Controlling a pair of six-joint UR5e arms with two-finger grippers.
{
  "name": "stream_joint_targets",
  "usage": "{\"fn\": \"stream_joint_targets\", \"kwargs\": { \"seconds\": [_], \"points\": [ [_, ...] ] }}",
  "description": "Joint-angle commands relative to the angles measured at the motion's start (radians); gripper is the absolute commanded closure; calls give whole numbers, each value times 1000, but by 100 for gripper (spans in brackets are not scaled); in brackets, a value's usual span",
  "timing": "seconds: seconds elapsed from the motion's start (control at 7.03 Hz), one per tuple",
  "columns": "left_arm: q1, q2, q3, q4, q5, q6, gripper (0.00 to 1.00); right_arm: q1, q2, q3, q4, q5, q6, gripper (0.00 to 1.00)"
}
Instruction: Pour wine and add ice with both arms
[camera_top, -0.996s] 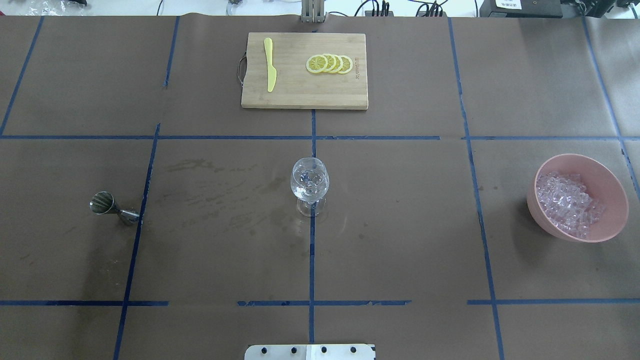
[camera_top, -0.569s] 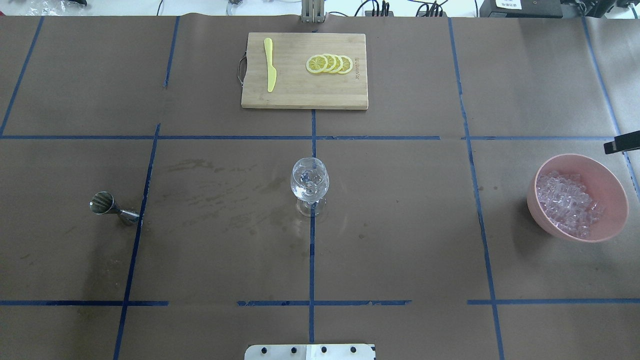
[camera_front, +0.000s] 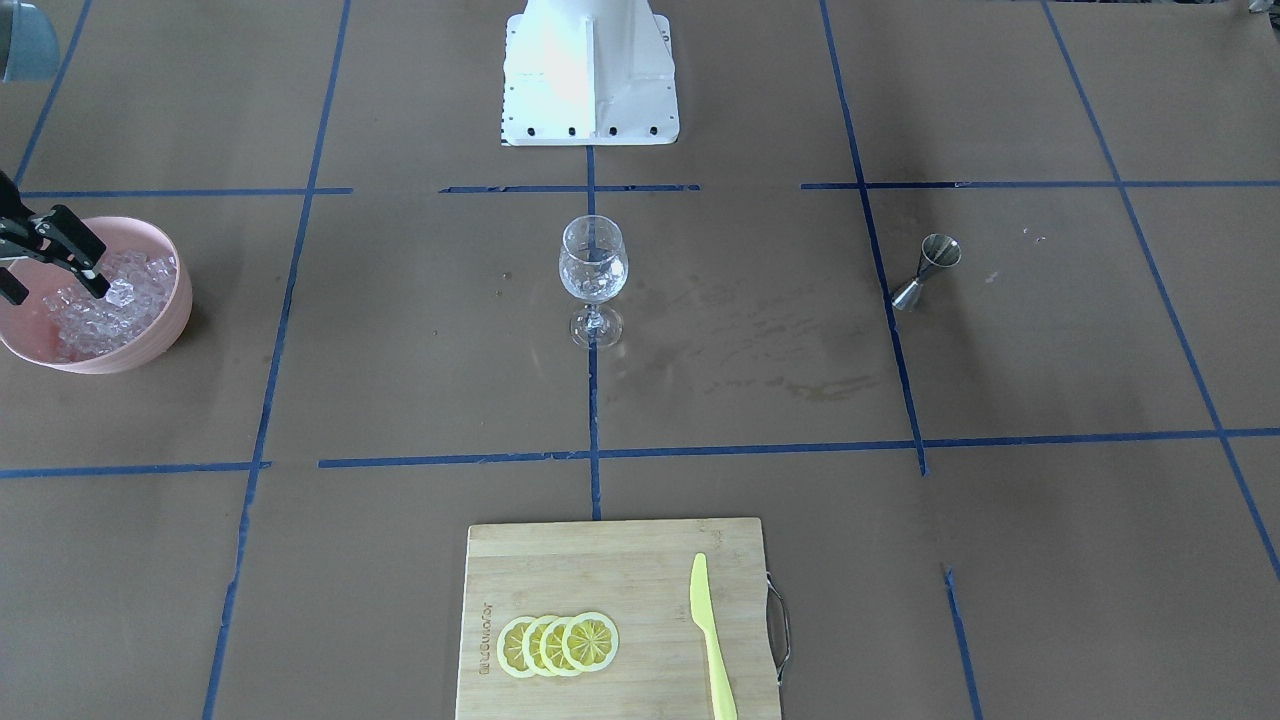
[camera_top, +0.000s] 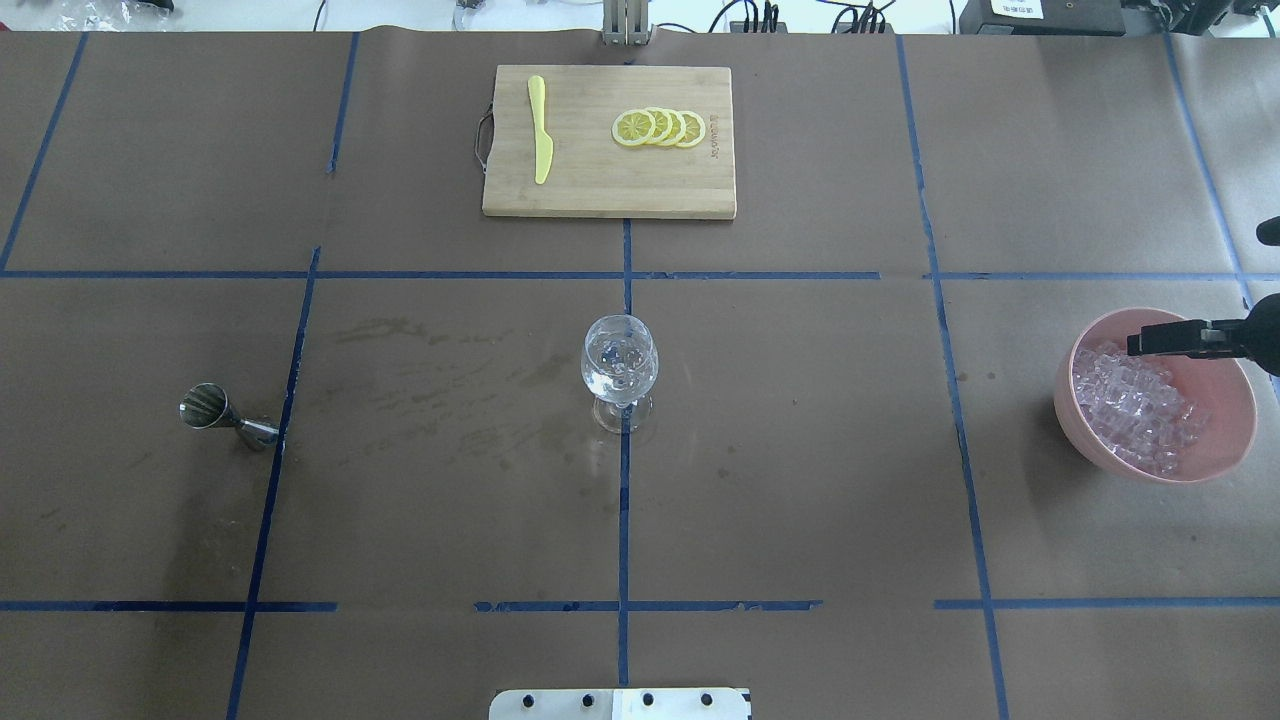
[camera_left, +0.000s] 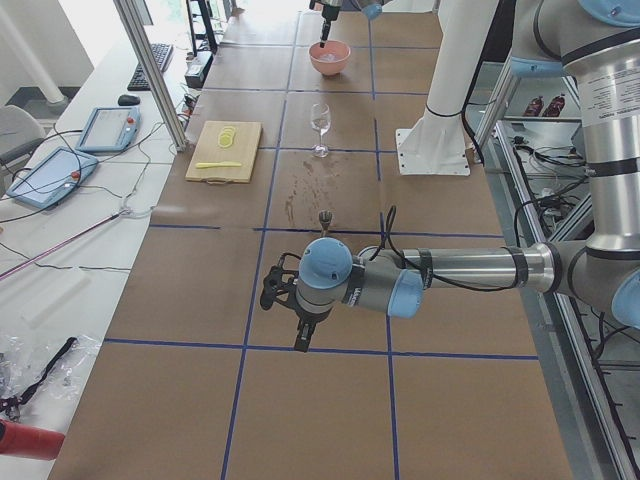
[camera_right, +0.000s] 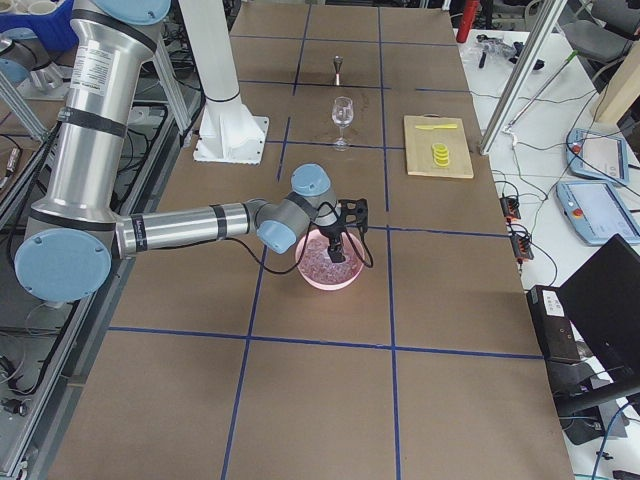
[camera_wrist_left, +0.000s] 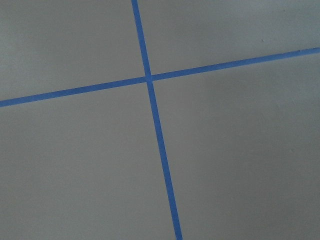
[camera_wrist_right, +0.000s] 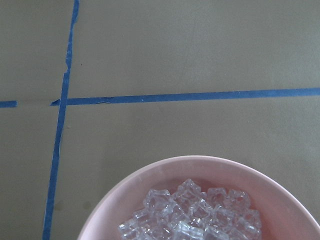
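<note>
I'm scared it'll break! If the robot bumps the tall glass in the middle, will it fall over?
Probably tips easily: the wine glass stands on a thin stem and small foot. It looks thin and clear, likely fragile.

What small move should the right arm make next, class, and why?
Probably lower the right pincer a little into the pink bowl and close it on one cube of ice. Its jaws stand open over the heap and hold nothing. The wine glass that the cube is meant for stands well apart from the bowl.
</note>
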Motion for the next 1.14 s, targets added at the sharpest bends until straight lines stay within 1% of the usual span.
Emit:
{"fn": "stream_joint_targets", "kwargs": {
  "seconds": [0.0,0.14,0.28,0.43,0.57,0.85,1.0],
  "points": [
    [0,0,-1,-1,0,0,0,-112,-60,1,94,-153,138,7],
    [0,-2,1,-1,0,0,0,-143,-88,1,138,-190,185,13],
    [0,-2,2,-1,1,0,0,-169,-91,3,141,-225,228,21],
    [0,-2,4,-1,0,0,0,-212,-91,4,141,-284,288,25],
    [0,-2,4,-1,0,0,0,-241,-91,4,141,-318,298,26],
    [0,-2,6,-1,1,0,0,-278,-102,6,141,-355,299,31],
    [0,-2,7,-1,0,0,0,-292,-109,7,141,-362,299,38]
  ]
}}
